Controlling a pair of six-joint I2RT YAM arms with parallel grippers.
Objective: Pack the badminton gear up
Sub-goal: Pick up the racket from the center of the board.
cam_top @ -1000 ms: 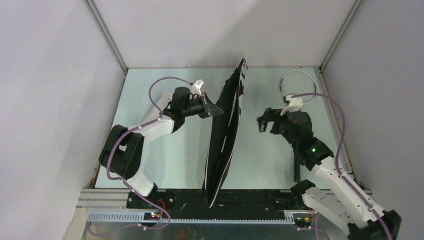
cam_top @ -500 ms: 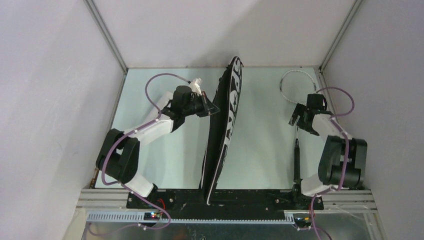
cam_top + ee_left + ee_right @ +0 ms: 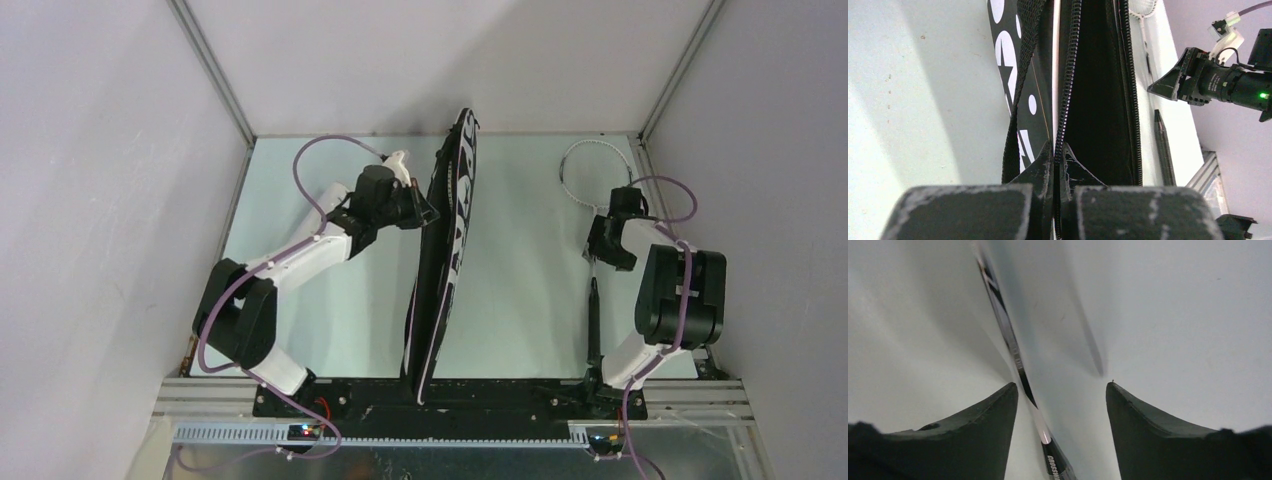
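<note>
The black bag [image 3: 445, 260] with white lettering stands on its edge along the middle of the table. My left gripper [image 3: 428, 214] is shut on the bag's zipper edge. In the left wrist view [image 3: 1058, 170] it pinches the zipper, and the bag [image 3: 1098, 90] gapes open with a dark inside. One silver racket [image 3: 594, 320] lies at the right, head to the back. My right gripper [image 3: 600, 248] is open just above its shaft. In the right wrist view the shaft [image 3: 1026, 385] runs between the spread fingers of the right gripper [image 3: 1062, 390]. Shuttlecocks, tube and a second racket are out of view.
The pale green table [image 3: 330, 300] is boxed in by grey walls on the left, back and right. A black and metal rail [image 3: 450, 395] with the arm bases runs along the near edge. The racket lies close to the right wall.
My right arm has moved slightly further right and come down over the racket shaft. My left gripper has shifted the bag's edge slightly back and turned the bag more upright.
</note>
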